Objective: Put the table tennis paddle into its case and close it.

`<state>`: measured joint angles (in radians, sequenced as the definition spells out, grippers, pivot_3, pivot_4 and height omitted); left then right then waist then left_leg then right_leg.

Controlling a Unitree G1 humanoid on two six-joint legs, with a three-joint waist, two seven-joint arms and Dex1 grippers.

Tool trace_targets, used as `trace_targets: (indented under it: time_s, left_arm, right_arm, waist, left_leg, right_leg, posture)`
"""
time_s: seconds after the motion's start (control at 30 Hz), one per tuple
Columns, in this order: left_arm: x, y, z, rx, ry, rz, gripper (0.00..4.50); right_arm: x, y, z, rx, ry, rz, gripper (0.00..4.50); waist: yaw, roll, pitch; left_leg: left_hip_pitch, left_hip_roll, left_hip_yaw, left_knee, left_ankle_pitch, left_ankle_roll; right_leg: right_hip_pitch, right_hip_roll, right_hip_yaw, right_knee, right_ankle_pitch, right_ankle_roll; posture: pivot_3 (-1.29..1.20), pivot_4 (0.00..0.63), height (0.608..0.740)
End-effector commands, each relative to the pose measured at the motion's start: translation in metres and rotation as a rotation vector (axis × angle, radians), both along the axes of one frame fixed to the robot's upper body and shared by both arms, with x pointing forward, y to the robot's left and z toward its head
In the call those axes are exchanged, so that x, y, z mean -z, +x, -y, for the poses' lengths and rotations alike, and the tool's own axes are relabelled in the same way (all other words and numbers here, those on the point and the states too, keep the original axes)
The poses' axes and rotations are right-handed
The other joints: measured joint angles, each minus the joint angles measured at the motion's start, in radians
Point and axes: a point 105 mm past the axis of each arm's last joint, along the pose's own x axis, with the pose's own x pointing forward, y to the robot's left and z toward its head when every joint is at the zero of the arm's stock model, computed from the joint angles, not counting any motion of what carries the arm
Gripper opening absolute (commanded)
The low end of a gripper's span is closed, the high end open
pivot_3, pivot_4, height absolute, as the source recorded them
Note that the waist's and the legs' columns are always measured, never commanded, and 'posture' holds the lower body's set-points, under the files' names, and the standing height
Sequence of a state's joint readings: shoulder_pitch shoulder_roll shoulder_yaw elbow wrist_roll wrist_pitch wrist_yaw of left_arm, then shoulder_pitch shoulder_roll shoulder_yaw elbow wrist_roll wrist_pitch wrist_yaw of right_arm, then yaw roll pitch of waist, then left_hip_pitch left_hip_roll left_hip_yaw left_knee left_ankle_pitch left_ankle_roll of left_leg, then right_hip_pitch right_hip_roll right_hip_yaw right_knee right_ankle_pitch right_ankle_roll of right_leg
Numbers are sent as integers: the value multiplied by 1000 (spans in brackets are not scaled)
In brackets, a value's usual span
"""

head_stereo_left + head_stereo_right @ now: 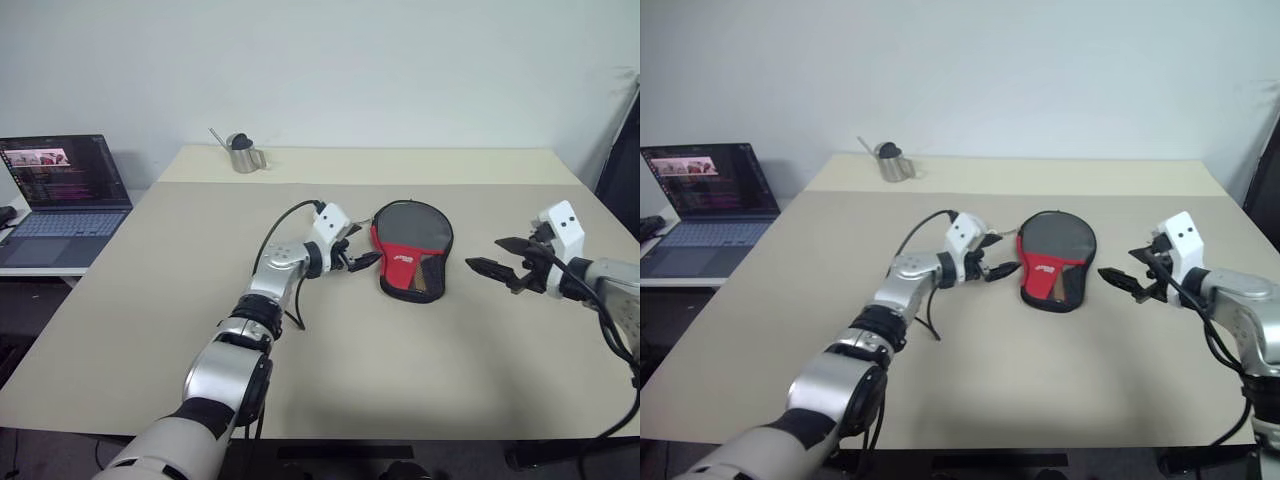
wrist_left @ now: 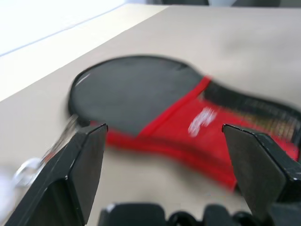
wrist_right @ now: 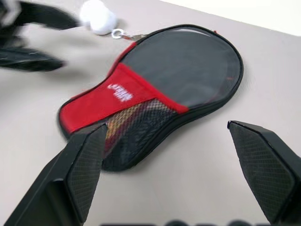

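Observation:
The case (image 1: 412,248) lies flat on the table (image 1: 200,300), a black round face with a red logo panel and a mesh pocket (image 3: 141,129). A pale, red-striped handle of the table tennis paddle (image 3: 121,126) shows through the mesh; the rest of the paddle is hidden inside. A white ball pull on a metal ring (image 3: 97,17) hangs off the case's zipper edge. My left gripper (image 1: 362,262) is open just left of the case, next to that pull, holding nothing. On the case's right, a short gap away, my right gripper (image 1: 487,254) is open and empty.
A metal cup (image 1: 242,153) with a thin stick in it stands at the back of the table. An open laptop (image 1: 65,195) sits on a lower side table to the left. A dark object (image 1: 622,160) stands past the table's right edge.

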<state>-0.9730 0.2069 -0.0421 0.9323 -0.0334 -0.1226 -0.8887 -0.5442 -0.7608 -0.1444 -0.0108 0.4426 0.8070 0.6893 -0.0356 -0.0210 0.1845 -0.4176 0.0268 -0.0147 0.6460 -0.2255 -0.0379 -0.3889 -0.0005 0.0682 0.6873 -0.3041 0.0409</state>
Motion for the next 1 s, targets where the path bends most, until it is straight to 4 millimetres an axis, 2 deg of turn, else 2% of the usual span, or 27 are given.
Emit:
trace_targets:
  time_s: [0.03, 0.23, 0.43, 0.73, 1.0]
  left_arm:
    - [-24, -15, -10, 58, -66, 56, 4255]
    - [-34, -47, -31, 82, -128, 37, 4255]
    - [-42, -62, -43, 53, -140, 37, 4255]
    - [-46, -66, -44, 30, -145, 40, 4255]
    - [-47, -66, -45, 28, -133, 47, 4255]
  right_arm:
    - [-2, 21, -2, 40, -47, 48, 4474]
    - [17, 49, 0, 93, -67, 9, 4474]
    - [35, 62, -3, 100, -71, -37, 4474]
    - [59, 77, -16, 104, -118, -79, 4474]
    - [78, 81, -35, 58, -141, -146, 4474]
  waist:
    - [3, 0, 0]
    - [8, 0, 0]
    - [5, 0, 0]
    - [1, 0, 0]
    - [-10, 0, 0]
  left_leg:
    - [0, 0, 0, 0, 0, 0]
    - [0, 1, -1, 1, 0, 0]
    - [0, 1, -1, 1, 0, 0]
    - [1, 1, 0, 1, 0, 0]
    - [3, 1, 1, 1, 0, 0]
  right_leg:
    - [0, 0, 0, 0, 0, 0]
    - [0, -2, -1, 1, 0, 0]
    - [0, -2, -1, 2, 0, 0]
    - [0, -2, 0, 3, 0, 0]
    - [1, -2, 1, 5, 0, 0]
  posture:
    - [0, 150, 740]
    - [0, 150, 740]
    - [0, 150, 740]
    - [0, 150, 740]
    - [0, 150, 740]
